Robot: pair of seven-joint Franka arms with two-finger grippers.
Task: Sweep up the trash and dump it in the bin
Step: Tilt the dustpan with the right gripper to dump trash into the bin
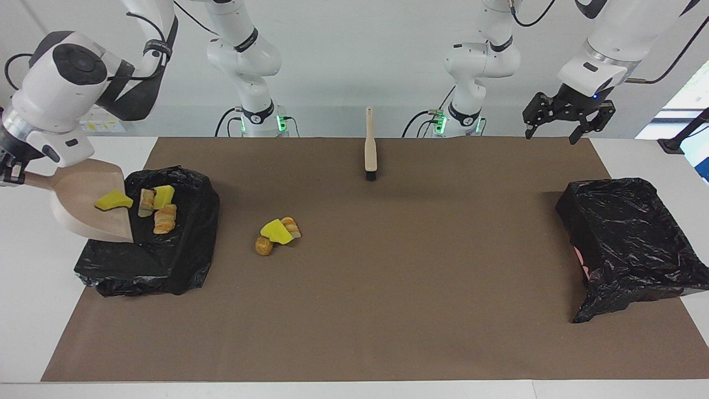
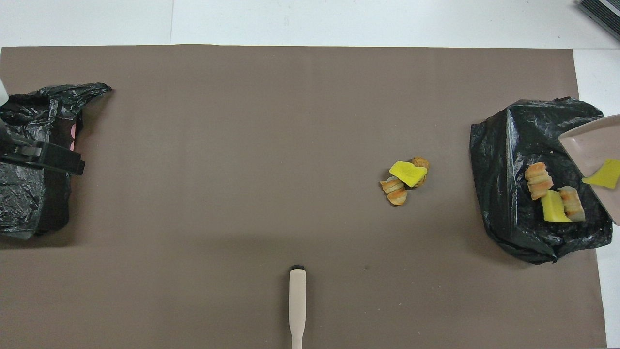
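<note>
My right gripper (image 1: pixel 9 173), at the edge of the facing view, is shut on the handle of the beige dustpan (image 1: pixel 88 206). The pan is tipped steeply over the black-bagged bin (image 1: pixel 166 266) at the right arm's end. One yellow sponge piece (image 1: pixel 113 200) still lies on the pan. Three trash pieces (image 1: pixel 158 208) lie in the bin (image 2: pixel 508 145). A small trash pile (image 1: pixel 277 233) sits on the brown mat beside the bin, toward the middle. My left gripper (image 1: pixel 553 134) hangs open and empty, high over the mat's corner at the left arm's end.
The beige brush (image 1: pixel 370 149) lies on the mat at the robots' edge, bristles pointing away from them. A second black-bagged bin (image 1: pixel 626 238) stands at the left arm's end. A brown mat (image 1: pixel 388 310) covers the white table.
</note>
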